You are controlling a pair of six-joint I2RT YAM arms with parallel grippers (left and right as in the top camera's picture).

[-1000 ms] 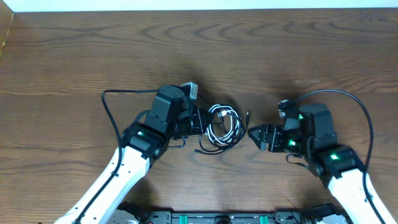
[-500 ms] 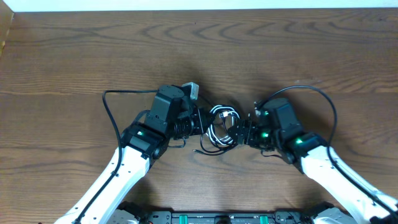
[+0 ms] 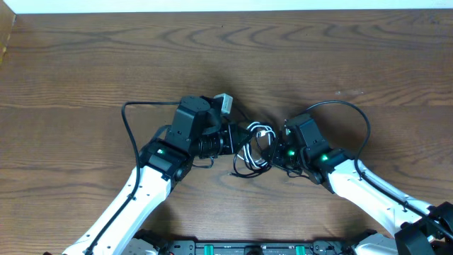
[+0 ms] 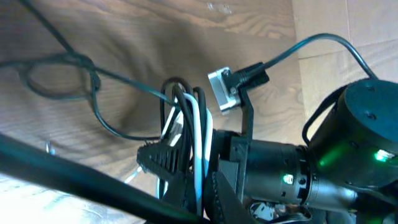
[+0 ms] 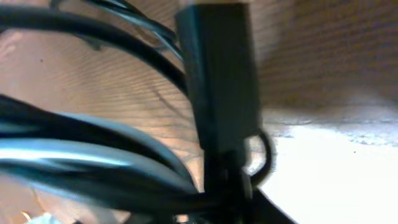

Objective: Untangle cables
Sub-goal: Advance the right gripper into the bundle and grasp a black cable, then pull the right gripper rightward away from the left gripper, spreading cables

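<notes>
The cables [image 3: 253, 152] lie in a small tangle of thin black cords and one white cord [image 3: 263, 131] at mid-table, between the two arms. My left gripper [image 3: 232, 139] holds the tangle's left side. In the left wrist view it [image 4: 202, 199] is shut on the white cord and black strands [image 4: 186, 118]. My right gripper [image 3: 274, 151] has pushed into the tangle's right side. In the blurred right wrist view, a black plug [image 5: 217, 74] stands upright. Its cord and other strands run down into the right gripper [image 5: 221, 202], which looks closed on them.
The wooden table [image 3: 226, 57] reaches back to a pale strip at its far edge. Each arm's own thicker black cable arcs beside it, left [image 3: 126, 117] and right [image 3: 357, 113]. A thin black strand [image 4: 56, 74] loops over the wood in the left wrist view.
My right arm swung left from open table into the tangle, and its jaws have narrowed on the strands. The left arm kept its grip and hardly moved; the bundle shifted slightly.
</notes>
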